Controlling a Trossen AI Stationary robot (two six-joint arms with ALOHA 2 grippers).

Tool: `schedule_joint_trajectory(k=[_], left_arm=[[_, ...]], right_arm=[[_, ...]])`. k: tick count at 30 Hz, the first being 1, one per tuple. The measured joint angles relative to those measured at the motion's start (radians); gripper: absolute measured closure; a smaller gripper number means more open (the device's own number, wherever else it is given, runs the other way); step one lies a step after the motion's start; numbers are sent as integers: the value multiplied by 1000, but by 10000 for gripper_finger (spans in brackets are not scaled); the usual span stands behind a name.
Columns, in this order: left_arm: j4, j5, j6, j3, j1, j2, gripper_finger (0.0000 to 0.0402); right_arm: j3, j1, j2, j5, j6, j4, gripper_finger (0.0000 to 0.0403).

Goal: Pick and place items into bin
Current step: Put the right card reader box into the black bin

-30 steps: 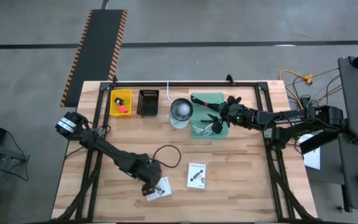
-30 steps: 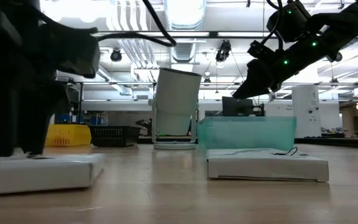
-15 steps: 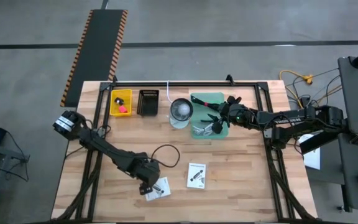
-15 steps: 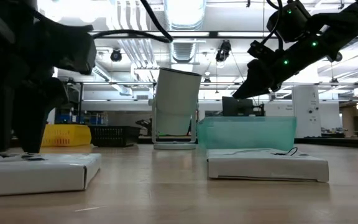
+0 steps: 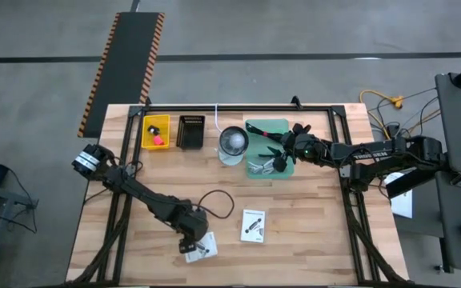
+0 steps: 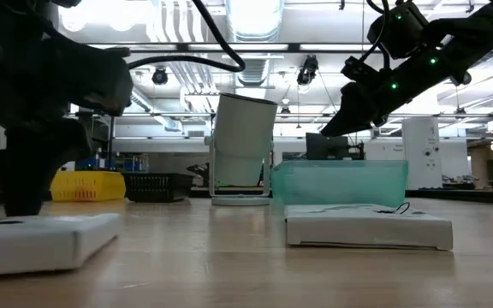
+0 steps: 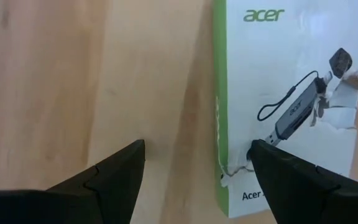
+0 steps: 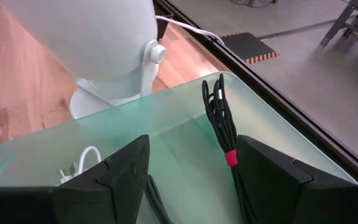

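A white packet [image 7: 284, 74] with black print lies flat on the wood near the table's front edge [image 5: 203, 248], and my left gripper [image 7: 197, 146] stands open over its green-striped long edge. One finger is over the packet, the other over bare wood. A second white packet [image 5: 253, 225] lies flat to its right. My right gripper [image 8: 193, 146] hangs open above the green bin [image 5: 264, 128], with nothing between its fingers. In the bin lie a black cable bundle [image 8: 222, 118] with a red tie and white cables [image 5: 256, 166]. My left gripper points steeply down, and one fingertip [image 7: 291, 180] meets the packet's printed top face just inside its green-striped long edge [image 7: 238, 134], near a torn corner. The other finger [image 7: 104, 183] stands beside the packet over the wood. The packet lies flat on the table.
At the back stand a yellow bin [image 5: 155, 130] with a red knob, a black bin [image 5: 190, 132] and a white lamp-like stand [image 5: 233, 142]. A black cable loop [image 5: 214, 200] arches from the left arm above the table.
My left gripper has turned slightly and edged toward the table's near left. The packet under it has slid a little the same way, still flat on the wood.
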Motion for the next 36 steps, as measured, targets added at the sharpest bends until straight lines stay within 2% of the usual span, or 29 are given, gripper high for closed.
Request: schedule_joint_trajectory(k=[5,13,36], left_arm=[[-13,21,68,15,-1,-13,125],[-88,21,66,18,1,-58,125],[-9,18,56,13,-22,-52,125]], right_arm=[[0,0,0,0,0,0,177],[-1,0,0,0,0,0,177],[-2,0,0,0,0,0,177]])
